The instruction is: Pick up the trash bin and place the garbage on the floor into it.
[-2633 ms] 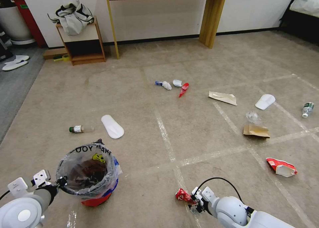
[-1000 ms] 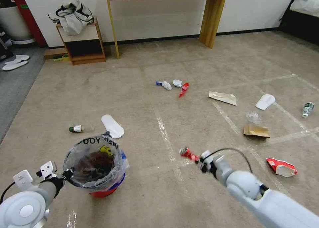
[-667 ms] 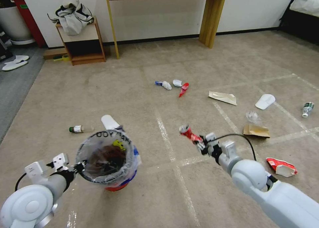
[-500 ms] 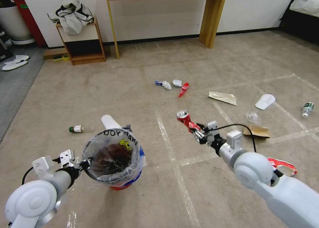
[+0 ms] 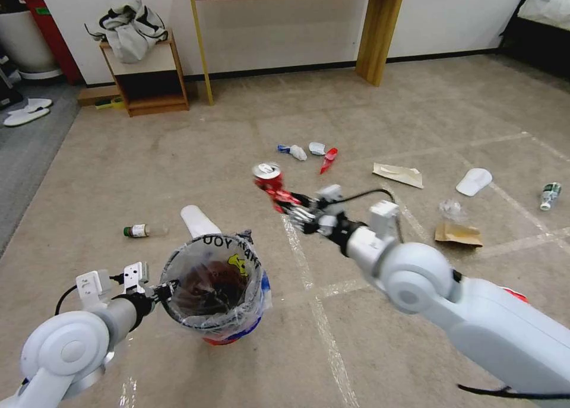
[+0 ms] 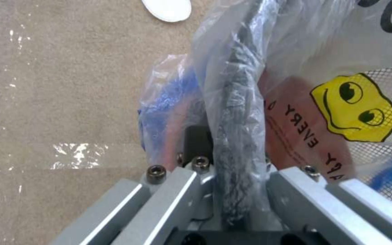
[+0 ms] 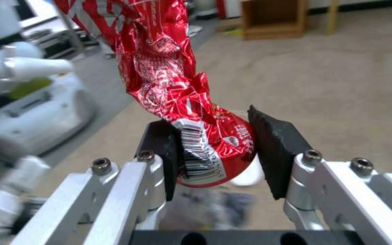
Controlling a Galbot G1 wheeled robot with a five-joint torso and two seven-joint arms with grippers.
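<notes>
My left gripper [image 5: 168, 289] is sitting low at the left of the head view, its fingers [image 6: 182, 194] pinching the near rim of the bin [image 5: 215, 289] through the clear liner. In the left wrist view the dark rim, wrapped in plastic, is running straight between my two fingers, with the liner's yellow face mark [image 6: 354, 108] just beyond. The bin is standing upright in my grip; I cannot tell whether its base is touching the carpet [image 5: 178, 158]. Dark litter is lying inside it.

Just behind the bin, a white sole [image 5: 196, 219] is lying flat on the floor, partly hidden by the rim, and a small green-capped bottle [image 5: 138, 231] is lying on its side to the left of it.

My right arm is reaching across the middle of the head view, and my right gripper [image 5: 293, 205] is hanging above the floor, beyond the bin and to its right. Its black pads [image 7: 273, 149] are squeezing a crushed red can [image 5: 269, 180] by its base; the can is sticking out past the fingertips, its open top tilting up and away.

Farther off on the carpet, a tissue [image 5: 297, 152], a white scrap [image 5: 317, 148] and a red wrapper [image 5: 328, 158] are lying close together. To the right of them are a flat tan paper [image 5: 398, 174], a brown bag [image 5: 457, 234], a second white sole [image 5: 474, 182] and, near the right edge, another bottle [image 5: 549, 195].
</notes>
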